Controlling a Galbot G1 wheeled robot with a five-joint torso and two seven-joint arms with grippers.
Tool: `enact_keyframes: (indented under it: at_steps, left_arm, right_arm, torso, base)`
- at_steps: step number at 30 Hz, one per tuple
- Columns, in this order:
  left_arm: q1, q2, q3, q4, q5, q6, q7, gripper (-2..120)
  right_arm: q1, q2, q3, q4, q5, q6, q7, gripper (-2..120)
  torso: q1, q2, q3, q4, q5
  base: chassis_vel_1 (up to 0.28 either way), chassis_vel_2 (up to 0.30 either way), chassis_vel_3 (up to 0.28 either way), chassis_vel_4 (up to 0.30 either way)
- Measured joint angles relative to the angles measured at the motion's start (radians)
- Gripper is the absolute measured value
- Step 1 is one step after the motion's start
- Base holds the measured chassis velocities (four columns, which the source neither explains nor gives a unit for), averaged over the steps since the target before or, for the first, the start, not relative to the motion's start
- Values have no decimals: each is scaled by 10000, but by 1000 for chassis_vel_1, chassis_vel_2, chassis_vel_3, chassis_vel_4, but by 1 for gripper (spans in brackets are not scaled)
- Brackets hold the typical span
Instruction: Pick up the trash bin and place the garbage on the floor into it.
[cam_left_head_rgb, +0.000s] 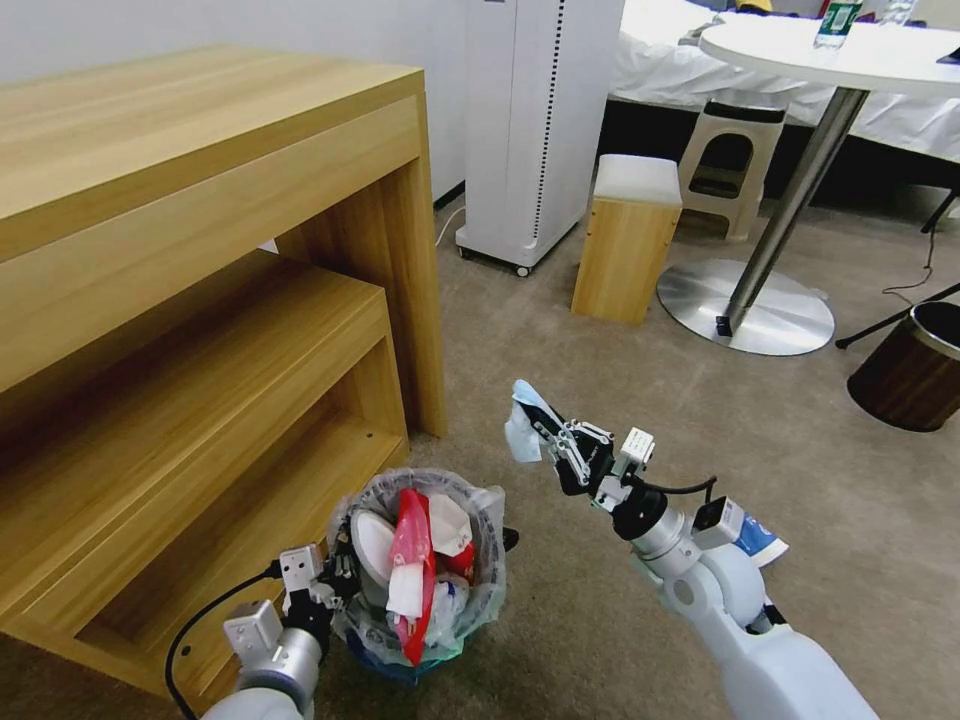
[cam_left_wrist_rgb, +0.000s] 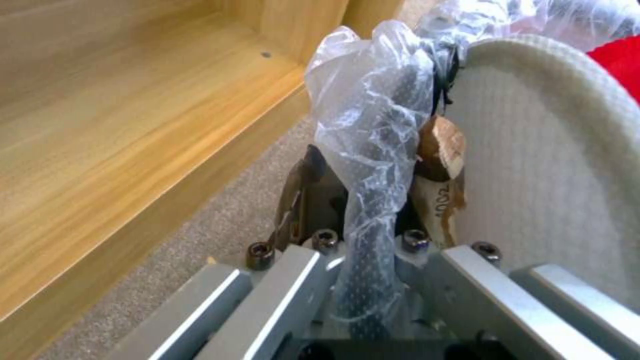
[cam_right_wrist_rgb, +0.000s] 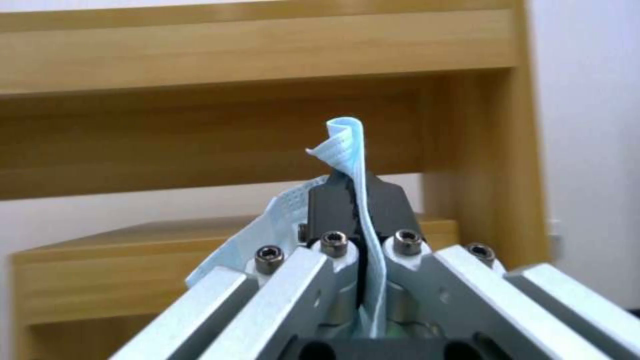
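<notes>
The trash bin (cam_left_head_rgb: 487, 585), black mesh lined with a crinkly clear bag, is beside the wooden shelf unit and stuffed with a white slipper (cam_left_head_rgb: 372, 545) and red wrappers (cam_left_head_rgb: 410, 535). My left gripper (cam_left_head_rgb: 338, 578) is shut on its left rim. In the left wrist view the bag-covered rim (cam_left_wrist_rgb: 373, 110) is pinched in the left gripper (cam_left_wrist_rgb: 367, 170), with a wooden stick (cam_left_wrist_rgb: 440, 150) and the slipper (cam_left_wrist_rgb: 547, 150) just inside. My right gripper (cam_left_head_rgb: 547, 428) hangs above the carpet, right of the bin, shut on a light-blue mask (cam_left_head_rgb: 520, 430) (cam_right_wrist_rgb: 350, 145). A blue-white paper cup (cam_left_head_rgb: 757, 542) lies behind the right arm.
A wooden desk with a low shelf (cam_left_head_rgb: 200, 330) fills the left side. Farther off are a white tower unit (cam_left_head_rgb: 535, 130), a wooden stool (cam_left_head_rgb: 625, 240), a round table on a metal base (cam_left_head_rgb: 745, 310) and a brown bin (cam_left_head_rgb: 915, 365). Open carpet lies between them.
</notes>
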Motion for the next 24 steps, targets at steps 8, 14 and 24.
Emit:
enact_keyframes:
  at_steps: [8, 14, 24]
  left_arm:
    - [-19, 108, 296, 149, 385, 57, 49, 1]
    - [-159, 24, 404, 281, 494, 104, 54, 1]
    - [-259, -72, 429, 341, 511, 160, 36, 1]
  right_arm:
    - [449, -892, -1009, 147, 114, -311, -302, 0]
    - [621, -1170, -1960, 239, 70, -440, -185, 0]
    - [829, -1364, -3088, 344, 69, -654, 102, 0]
  torso:
    - [0, 0, 0, 0, 2]
    - [0, 0, 0, 0, 2]
    - [0, 0, 0, 0, 1]
  base:
    - [0, 0, 0, 0]
    - [0, 0, 0, 0]
    - [0, 0, 0, 0]
